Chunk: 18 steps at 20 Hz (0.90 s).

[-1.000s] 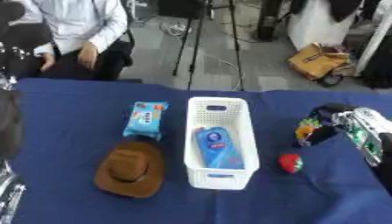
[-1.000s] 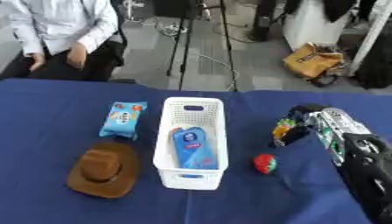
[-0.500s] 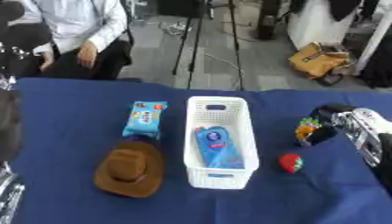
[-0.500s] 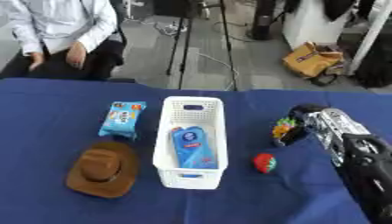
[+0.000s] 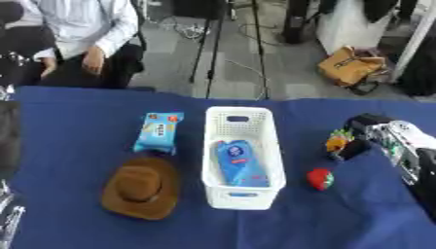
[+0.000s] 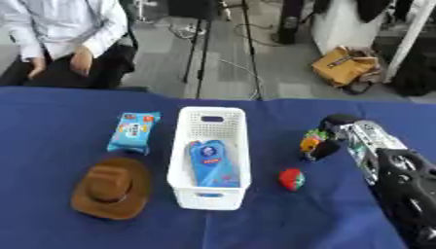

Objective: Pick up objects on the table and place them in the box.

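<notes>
Little has shifted since a second ago: the right hand still curls round the small orange-and-green toy right of the box, apparently closing for a lift; the toy stands roughly upright; the blue packet lies lengthwise in the box; the left hand is partly in sight at the left edge.

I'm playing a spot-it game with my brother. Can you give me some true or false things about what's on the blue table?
1. A blue packet lies inside the white basket. True.
2. The brown hat is in the basket. False: it sits on the table, left of the basket.
3. The red strawberry-like thing lies right of the basket. True.
4. The right robot hand holds the hat. False: it is at a small orange and green thing.
</notes>
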Available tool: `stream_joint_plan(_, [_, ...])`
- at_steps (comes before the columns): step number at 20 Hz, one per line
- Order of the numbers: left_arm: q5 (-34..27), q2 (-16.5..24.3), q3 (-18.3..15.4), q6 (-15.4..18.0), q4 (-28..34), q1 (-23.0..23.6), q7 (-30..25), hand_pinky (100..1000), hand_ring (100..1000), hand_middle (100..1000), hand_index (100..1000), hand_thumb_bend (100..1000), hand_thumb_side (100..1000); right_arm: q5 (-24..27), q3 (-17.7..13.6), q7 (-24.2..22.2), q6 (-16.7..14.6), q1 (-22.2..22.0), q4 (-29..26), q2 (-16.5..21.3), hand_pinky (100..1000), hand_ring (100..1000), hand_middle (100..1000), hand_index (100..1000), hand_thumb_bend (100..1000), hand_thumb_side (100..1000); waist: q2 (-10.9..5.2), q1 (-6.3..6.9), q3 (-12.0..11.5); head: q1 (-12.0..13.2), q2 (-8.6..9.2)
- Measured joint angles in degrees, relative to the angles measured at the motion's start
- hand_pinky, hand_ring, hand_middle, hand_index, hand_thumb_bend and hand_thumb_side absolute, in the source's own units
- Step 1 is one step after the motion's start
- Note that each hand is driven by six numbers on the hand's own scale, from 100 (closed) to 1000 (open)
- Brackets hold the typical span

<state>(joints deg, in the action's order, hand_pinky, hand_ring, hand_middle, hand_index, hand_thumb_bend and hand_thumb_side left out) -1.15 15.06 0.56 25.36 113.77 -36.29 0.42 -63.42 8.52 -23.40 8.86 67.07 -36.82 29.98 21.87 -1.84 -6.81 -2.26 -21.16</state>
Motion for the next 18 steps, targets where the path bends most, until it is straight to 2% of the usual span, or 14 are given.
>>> stream_joint_plan(4, [0.0, 0.0, 0.0, 0.0, 0.0, 0.0, 0.0, 829, 777, 797, 802, 100, 815, 0.0, 0.0, 0.0, 0.0, 0.0, 0.1, 0.0, 922, 912, 557, 819, 513, 457, 0.00, 0.00, 0.0, 0.0, 0.18])
stream_joint_plan(18, [0.0, 0.0, 0.0, 0.0, 0.0, -0.1, 0.0, 826, 778, 798, 801, 100, 805, 0.0, 0.0, 0.2, -0.2, 0.0, 0.1, 0.0, 908, 884, 490, 734, 465, 451, 0.00, -0.02, 0.1, -0.1, 0.20])
